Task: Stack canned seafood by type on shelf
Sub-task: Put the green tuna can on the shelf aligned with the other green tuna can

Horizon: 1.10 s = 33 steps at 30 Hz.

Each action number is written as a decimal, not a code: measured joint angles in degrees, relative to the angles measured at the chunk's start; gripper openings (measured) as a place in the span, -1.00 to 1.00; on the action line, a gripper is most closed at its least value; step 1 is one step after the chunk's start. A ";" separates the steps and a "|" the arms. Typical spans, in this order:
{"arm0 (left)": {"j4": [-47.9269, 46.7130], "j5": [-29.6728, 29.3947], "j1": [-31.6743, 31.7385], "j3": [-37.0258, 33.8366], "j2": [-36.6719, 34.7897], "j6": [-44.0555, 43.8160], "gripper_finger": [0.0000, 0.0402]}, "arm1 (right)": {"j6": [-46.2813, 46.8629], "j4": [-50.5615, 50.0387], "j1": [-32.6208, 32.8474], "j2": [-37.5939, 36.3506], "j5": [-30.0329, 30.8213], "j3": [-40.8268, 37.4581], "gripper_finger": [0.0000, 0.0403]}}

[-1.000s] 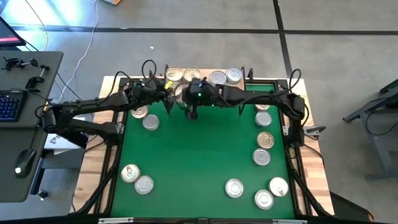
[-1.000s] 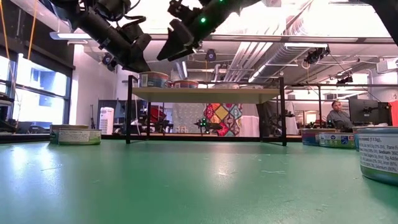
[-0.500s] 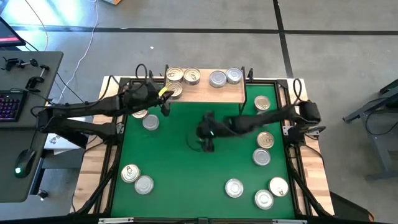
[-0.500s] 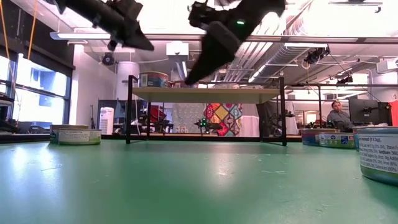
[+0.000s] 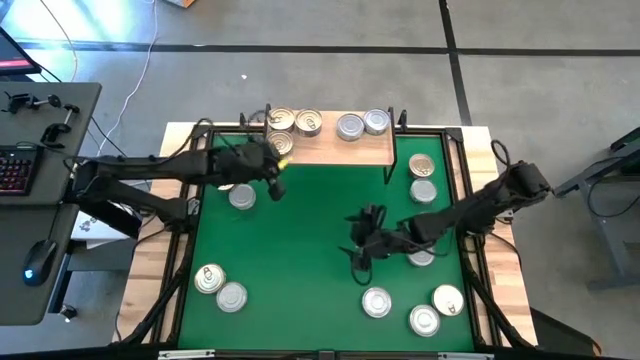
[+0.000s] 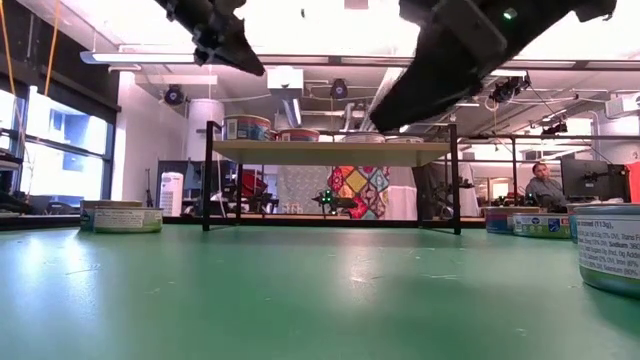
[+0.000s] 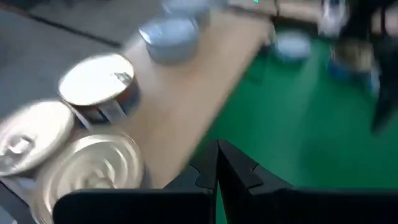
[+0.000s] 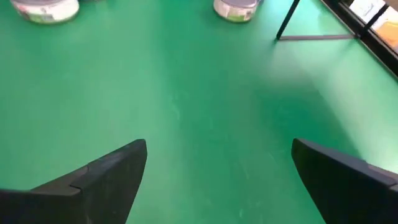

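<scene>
The shelf (image 5: 330, 150) is a light-wood board on thin black legs at the table's far edge. On its left part rest three gold-lidded tins (image 5: 282, 123), on its right part two silver-lidded tins (image 5: 362, 124). Other tins stand on the green table, such as one (image 5: 240, 197) near the left arm. My left gripper (image 5: 272, 188) hangs shut in front of the shelf's left end, holding nothing; its wrist view shows the fingers (image 7: 217, 163) closed together above the shelf edge (image 7: 199, 81). My right gripper (image 5: 360, 250) hovers wide open over mid-table, its fingers (image 8: 112, 174) spread above bare green.
Tins stand along the table's right side (image 5: 423, 178), at the near right (image 5: 424, 320) and near left (image 5: 220, 287). One tin (image 6: 610, 245) looms close in the low view. Black rails frame the table (image 5: 300, 300). A desk with a keyboard stands to the left.
My right gripper has drawn back from the shelf's front edge and swept toward the table's near and right side, ending over mid-table. My left gripper has risen a little and drifted slightly toward the near edge, staying by the shelf's left end.
</scene>
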 joint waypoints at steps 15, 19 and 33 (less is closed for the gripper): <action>-41.35 8.21 -34.08 -5.43 2.78 -56.55 -1.00 | 0.65 18.24 0.60 2.08 0.93 -9.29 0.96; -29.42 11.59 -45.87 -5.62 5.20 -67.60 -1.00 | -1.70 15.30 2.06 1.32 0.63 -9.29 0.96; -7.56 16.46 -61.51 -4.94 26.27 -93.73 -1.00 | -1.57 10.37 4.66 -6.73 7.19 -9.27 0.96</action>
